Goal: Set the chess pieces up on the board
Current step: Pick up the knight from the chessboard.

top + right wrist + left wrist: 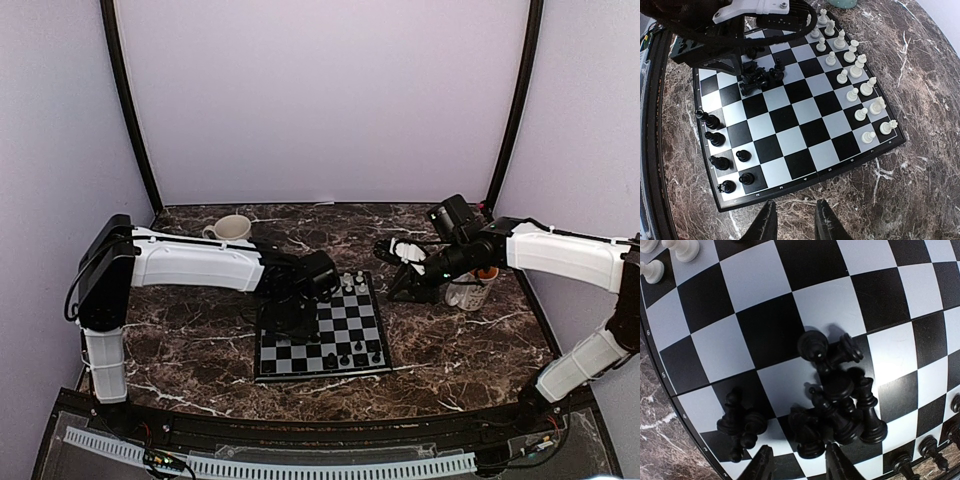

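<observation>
Hovering your left gripper (799, 466) half-open and empty over the heap of black pieces (840, 405) near the board's (765, 295) left edge, you're risking a double grab: they're lying tangled, so closing could be knocking neighbours off that edge. Right gripper (794, 225) is idling narrow and empty beside the board's right edge.

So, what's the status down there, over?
Left gripper open above heaped black pieces. Right gripper open, empty, off the board. White pieces lined up. Heap tangled, tricky pick.
</observation>
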Robot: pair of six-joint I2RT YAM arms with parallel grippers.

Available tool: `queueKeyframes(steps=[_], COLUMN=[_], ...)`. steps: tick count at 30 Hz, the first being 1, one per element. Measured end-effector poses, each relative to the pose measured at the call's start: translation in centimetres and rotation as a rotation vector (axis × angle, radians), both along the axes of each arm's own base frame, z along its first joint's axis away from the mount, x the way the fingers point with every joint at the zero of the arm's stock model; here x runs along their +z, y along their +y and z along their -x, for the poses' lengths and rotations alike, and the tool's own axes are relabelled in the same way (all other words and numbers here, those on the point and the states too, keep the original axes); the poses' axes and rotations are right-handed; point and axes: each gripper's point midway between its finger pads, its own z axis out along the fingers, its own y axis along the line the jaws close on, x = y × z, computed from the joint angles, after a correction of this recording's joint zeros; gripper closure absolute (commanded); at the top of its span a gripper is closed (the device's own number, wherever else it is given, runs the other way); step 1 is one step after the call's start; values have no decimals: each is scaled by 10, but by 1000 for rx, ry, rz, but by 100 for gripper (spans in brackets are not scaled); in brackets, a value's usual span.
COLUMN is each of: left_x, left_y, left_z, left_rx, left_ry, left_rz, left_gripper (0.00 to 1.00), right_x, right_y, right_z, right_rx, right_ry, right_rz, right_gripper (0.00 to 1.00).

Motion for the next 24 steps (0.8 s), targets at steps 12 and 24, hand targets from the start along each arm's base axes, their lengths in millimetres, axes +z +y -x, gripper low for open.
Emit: queueKeyframes(steps=[12,24], left_x=[-10,-12], left_y=[3,0], left_z=[-3,-3], left_rx=[-9,-53], left_ry=[27,59], left_rz=[-15,11], left_gripper=[66,80], right_x=[0,-2], right_y=[0,0], right_z=[0,0], right_rx=[2,2], right_ry=[-1,3], right_rz=[1,4], right_gripper=[73,73])
